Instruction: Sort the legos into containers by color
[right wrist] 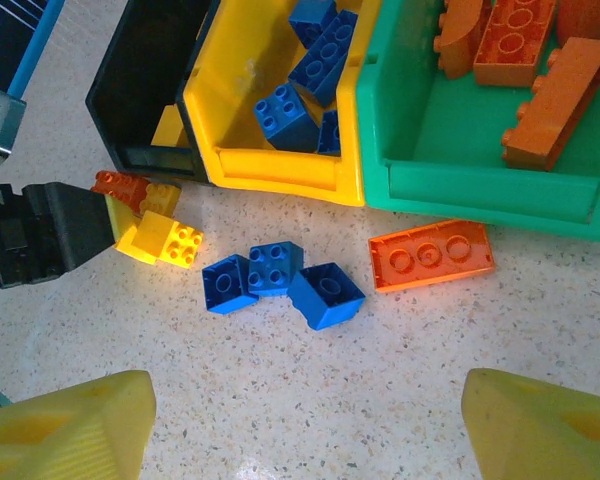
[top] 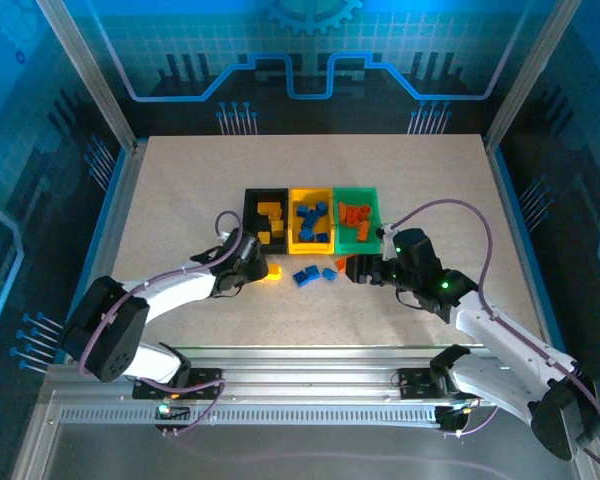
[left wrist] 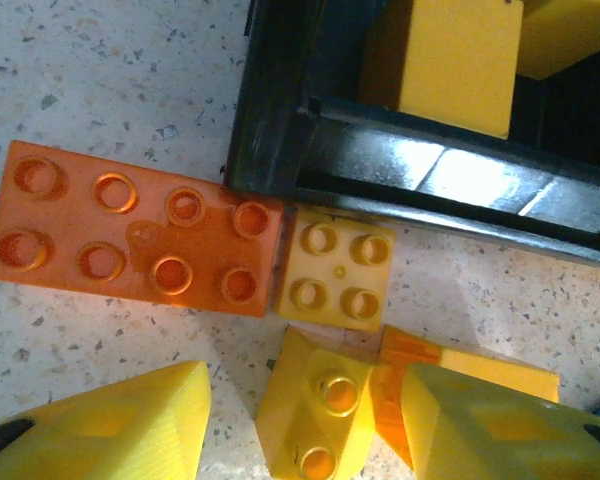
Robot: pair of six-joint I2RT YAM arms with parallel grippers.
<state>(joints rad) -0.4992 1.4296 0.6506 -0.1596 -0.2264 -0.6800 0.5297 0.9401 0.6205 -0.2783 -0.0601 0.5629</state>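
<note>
Yellow fingers (left wrist: 110,430) of my left gripper (left wrist: 302,400) stand spread around a yellow brick (left wrist: 315,425) just in front of the black bin (left wrist: 280,130), which takes yellows, ready to pinch. My right gripper (right wrist: 305,390) hangs wide, empty; blue bricks (right wrist: 280,280) lie right of the black bin, unsorted. No writing is legible.

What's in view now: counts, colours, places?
Bins: three; black bin, yellow bin, green bin; side by side.
Binned legos: several each; yellow in black, blue in yellow, orange in green.
Loose blue legos: three, before the yellow bin.
Loose orange legos: two; one before the green bin, one at the black bin's corner.
Loose yellow legos: at least two, by that corner.
Left pincer: open, straddling one yellow lego.
Right pincer: open, empty, facing the loose legos.
</note>
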